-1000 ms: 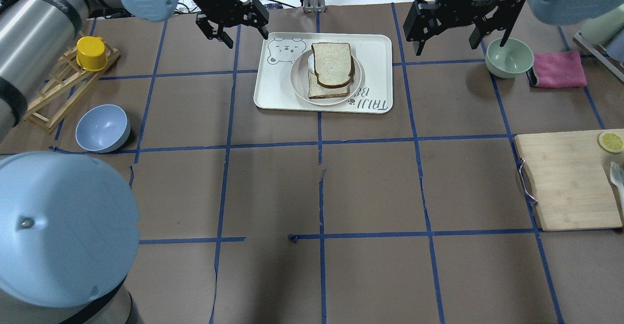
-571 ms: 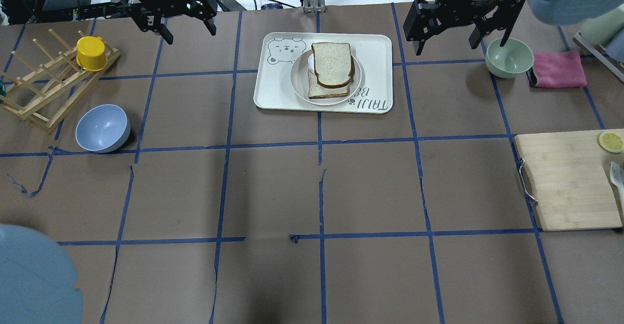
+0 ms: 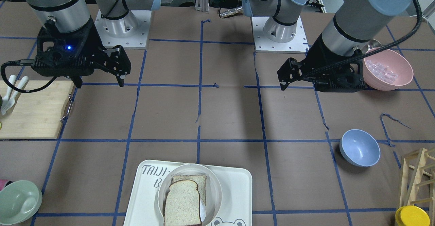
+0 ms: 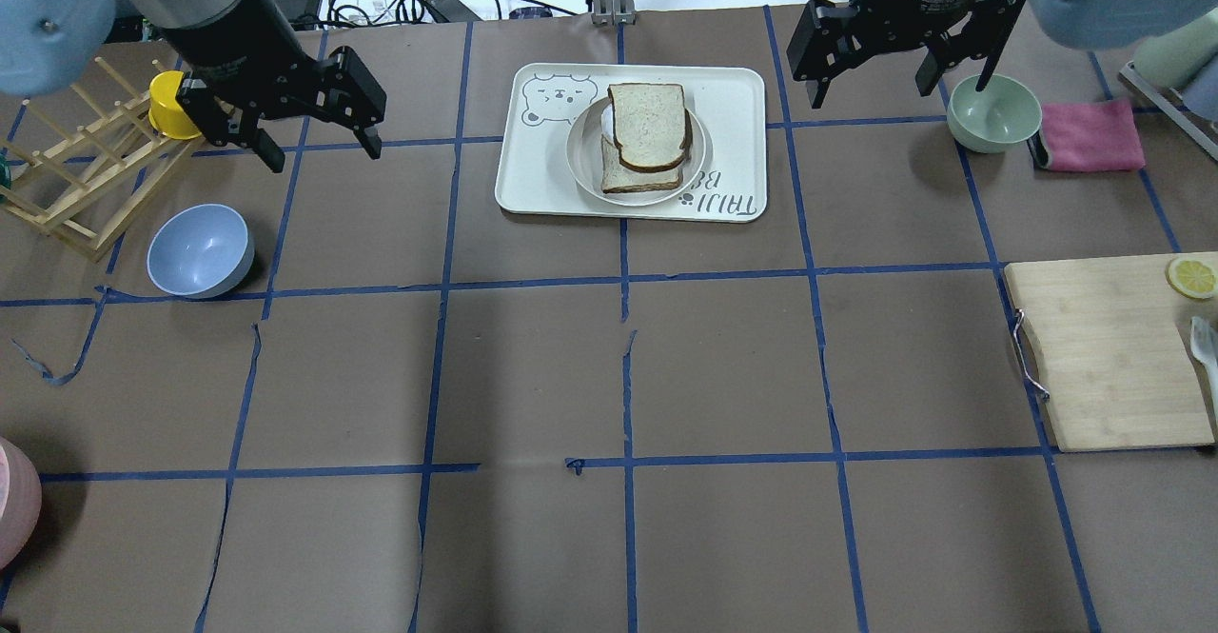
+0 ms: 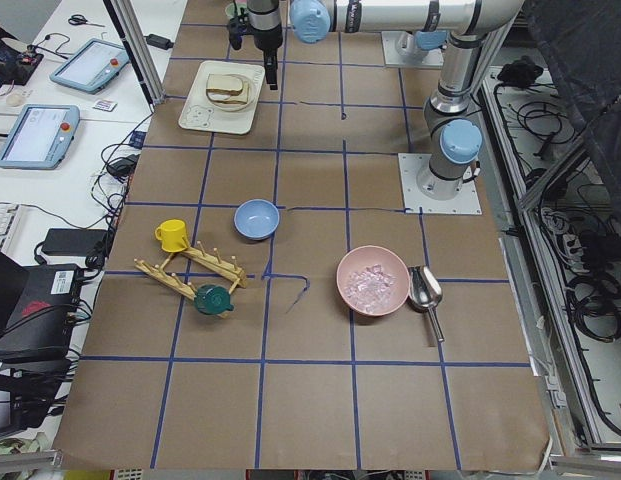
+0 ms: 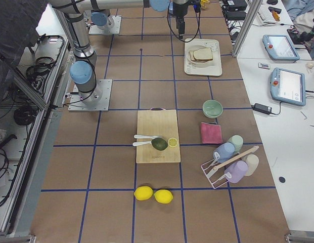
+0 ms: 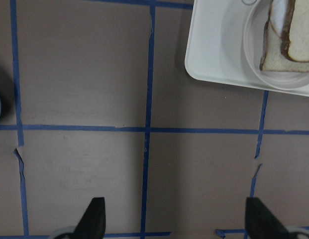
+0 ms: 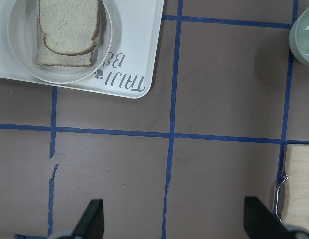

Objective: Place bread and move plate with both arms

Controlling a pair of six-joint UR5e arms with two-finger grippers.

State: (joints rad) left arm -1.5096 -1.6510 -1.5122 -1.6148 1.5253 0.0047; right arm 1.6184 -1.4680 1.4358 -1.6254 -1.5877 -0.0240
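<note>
At the lower left edge of the overhead view only a sliver of a pink bowl (image 4: 11, 504) is shown. At the right edge a wooden cutting board (image 4: 1104, 357) is cut off, together with the lemon slice (image 4: 1191, 277) on it. In the front-facing view the bread (image 3: 182, 204) and the plate (image 3: 215, 192) are clipped by the bottom edge, and only one of the left fingers (image 3: 287, 71) can be made out. A lighter-crusted slice (image 4: 639, 179) is largely covered by the bread, and a white patch at the bread's upper left corner cannot be identified. The bread is laid on that slice in the plate, which is set on the white tray (image 4: 733, 100) in the upper middle of the overhead view. The left fingers are held above the bench (image 4: 723, 376) in the upper left, well apart from the tray, spread wide with nothing gripped. The right fingers (image 4: 812, 52) are held off the tray's upper right corner, likewise spread wide and holding nothing, just beside a green bowl (image 4: 994, 114). Below the tray a broad stretch of brown bench crossed by blue tape lines is left open. To the left, room is bounded by a blue bowl (image 4: 200, 250) and a wooden rack (image 4: 76, 186) bearing a yellow cup (image 4: 176, 105). To the right, a pink cloth (image 4: 1092, 135) is laid beside the green bowl. The tray's upper edge is close to the bench's far edge.
</note>
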